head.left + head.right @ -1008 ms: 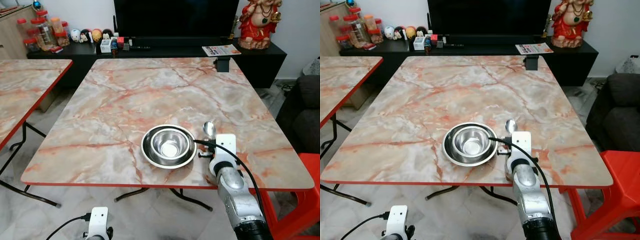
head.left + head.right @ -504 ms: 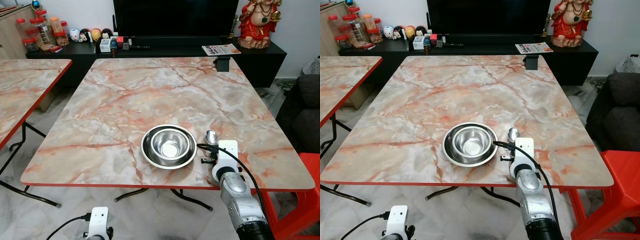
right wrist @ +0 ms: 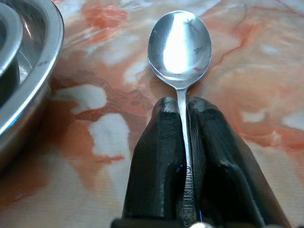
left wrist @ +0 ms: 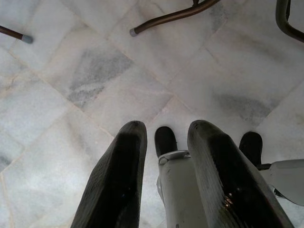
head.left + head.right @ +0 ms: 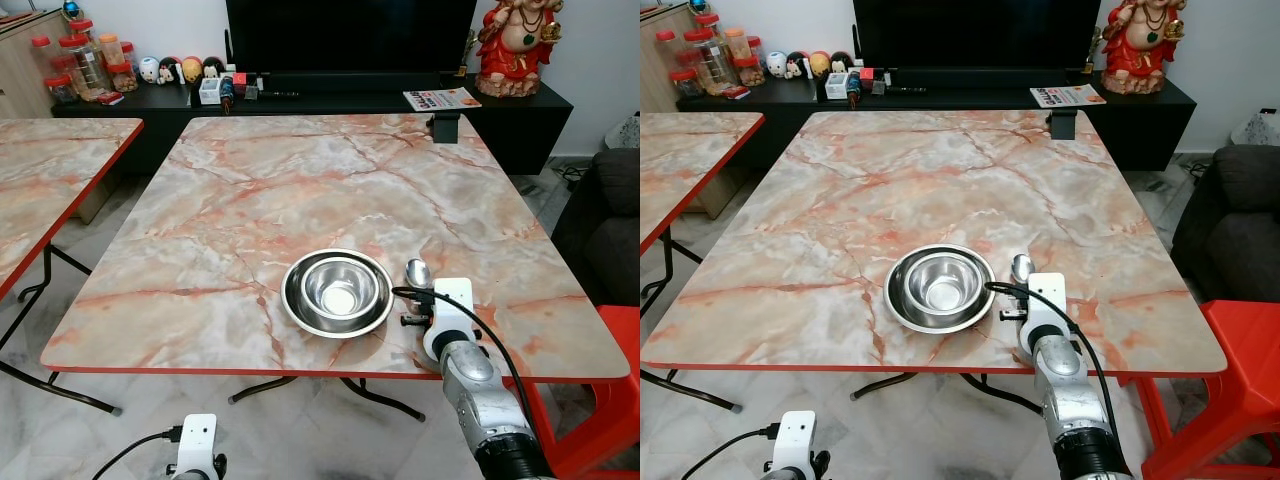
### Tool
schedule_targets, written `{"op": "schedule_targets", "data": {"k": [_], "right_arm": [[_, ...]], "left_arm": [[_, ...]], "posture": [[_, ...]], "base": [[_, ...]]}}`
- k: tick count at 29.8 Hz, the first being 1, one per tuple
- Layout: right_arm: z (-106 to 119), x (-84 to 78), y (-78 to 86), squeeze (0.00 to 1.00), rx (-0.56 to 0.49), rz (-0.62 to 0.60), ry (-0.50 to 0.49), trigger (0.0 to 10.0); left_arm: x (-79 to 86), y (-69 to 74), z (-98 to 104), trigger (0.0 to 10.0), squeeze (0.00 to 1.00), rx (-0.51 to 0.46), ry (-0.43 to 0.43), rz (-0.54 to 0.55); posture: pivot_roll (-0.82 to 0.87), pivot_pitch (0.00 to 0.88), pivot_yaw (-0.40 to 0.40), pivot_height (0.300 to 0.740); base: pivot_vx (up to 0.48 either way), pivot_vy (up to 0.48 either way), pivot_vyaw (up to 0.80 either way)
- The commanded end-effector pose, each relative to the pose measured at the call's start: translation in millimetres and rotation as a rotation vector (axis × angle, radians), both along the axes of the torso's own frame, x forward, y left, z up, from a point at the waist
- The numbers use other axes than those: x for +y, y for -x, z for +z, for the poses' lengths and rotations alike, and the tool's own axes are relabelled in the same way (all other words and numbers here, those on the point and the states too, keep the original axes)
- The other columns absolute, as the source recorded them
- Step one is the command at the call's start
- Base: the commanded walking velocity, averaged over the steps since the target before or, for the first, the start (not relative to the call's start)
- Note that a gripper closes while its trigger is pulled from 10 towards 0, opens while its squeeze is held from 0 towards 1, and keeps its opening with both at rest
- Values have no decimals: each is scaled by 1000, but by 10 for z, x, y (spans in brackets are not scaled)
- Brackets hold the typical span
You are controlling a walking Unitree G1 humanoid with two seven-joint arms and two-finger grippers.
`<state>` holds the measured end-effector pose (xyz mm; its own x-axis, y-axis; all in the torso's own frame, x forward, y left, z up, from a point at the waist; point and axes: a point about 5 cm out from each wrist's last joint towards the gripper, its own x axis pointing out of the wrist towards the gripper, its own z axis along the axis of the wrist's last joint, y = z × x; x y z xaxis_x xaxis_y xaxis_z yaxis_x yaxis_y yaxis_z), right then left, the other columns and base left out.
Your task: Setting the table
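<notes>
Marble-patterned pink and orange, the worktop [image 5: 300, 190] has a red edge and carries a steel plate [image 5: 299, 308] near its front edge, with a smaller steel bowl [image 5: 340, 286] sitting inside the plate. In the head views, a steel spoon [image 5: 418, 272] lies just beside the plate at its 3 o'clock, bowl end pointing toward 12 o'clock, handle hidden under the right arm. A black block [image 5: 445, 127] sits at the far edge near 1 o'clock. Beyond are a black TV console [image 5: 520, 110] with a red figurine [image 5: 517, 40] and jars [image 5: 85, 60], and a second marble worktop [image 5: 50, 170] stands at 9 o'clock.

In the left wrist view, the left gripper [image 4: 166, 156] hangs over the grey tiled floor [image 4: 71, 95], fingers [image 4: 121, 180] parted with nothing between them.

In the right wrist view, the right gripper [image 3: 183, 107] has its fingers [image 3: 156, 156] pressed together on the spoon's thin handle, the spoon bowl facing up on the worktop, the plate rim close alongside.
</notes>
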<state>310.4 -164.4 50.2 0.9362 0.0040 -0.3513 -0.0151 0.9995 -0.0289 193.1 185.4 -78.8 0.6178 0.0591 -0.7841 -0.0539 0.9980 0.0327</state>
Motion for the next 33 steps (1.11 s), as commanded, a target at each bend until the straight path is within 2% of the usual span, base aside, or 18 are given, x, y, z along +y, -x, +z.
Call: {"op": "schedule_targets", "data": {"k": [1,5,6,8,9,10,15,16,28,29,30,31,33], "right_arm": [[42,5,-45,0,-15,7,-4,10000],[37,15,-52,12,-15,8,-7,10000],[36,19,-56,522,-16,9,-9,10000],[36,27,-62,804,-17,11,-9,10000],[35,28,-64,804,-18,12,-9,10000],[34,30,-64,890,-19,12,-10,10000],[34,30,-67,894,-19,10,-11,10000],[34,31,-68,1000,-20,10,-12,10000],[50,70,-92,1000,-31,10,-14,10000],[58,77,-93,392,-37,9,-13,10000],[77,81,-98,0,-50,4,-9,10000],[91,83,-102,0,-59,0,-7,10000],[225,92,-134,0,-153,-17,-47,10000]], "left_arm": [[19,-3,1,10000,0,11,-5,-3],[24,-5,2,10000,0,11,-7,-2],[24,-5,2,10000,0,11,-7,-2],[26,-7,3,10000,0,10,-8,-2],[27,-7,4,10000,0,10,-8,-2],[28,-7,4,10000,0,10,-8,-1],[29,-10,5,10000,0,10,-9,-2],[29,-11,6,10000,0,9,-9,-2],[34,-31,16,10000,0,6,-12,-3],[33,-32,17,10000,0,5,-12,-4],[33,-34,18,10000,0,5,-11,-4],[34,-35,19,10000,0,5,-11,-4],[35,-37,20,10000,0,4,-10,-3]], "posture": [[-103,0,23,740],[-102,0,22,740],[-102,0,22,740],[-99,0,22,740],[-99,0,22,740],[-100,0,23,740],[-99,0,23,740],[-100,0,23,740],[-98,0,26,740],[-97,0,26,740],[-96,0,26,740],[-96,0,26,740],[-97,0,26,740]], "base": [[0,0,0],[0,0,0],[0,0,0],[0,0,0],[0,0,0],[0,0,0],[0,0,0],[0,0,0],[0,0,0],[0,0,0],[0,0,0],[0,0,0],[0,0,0]]}}
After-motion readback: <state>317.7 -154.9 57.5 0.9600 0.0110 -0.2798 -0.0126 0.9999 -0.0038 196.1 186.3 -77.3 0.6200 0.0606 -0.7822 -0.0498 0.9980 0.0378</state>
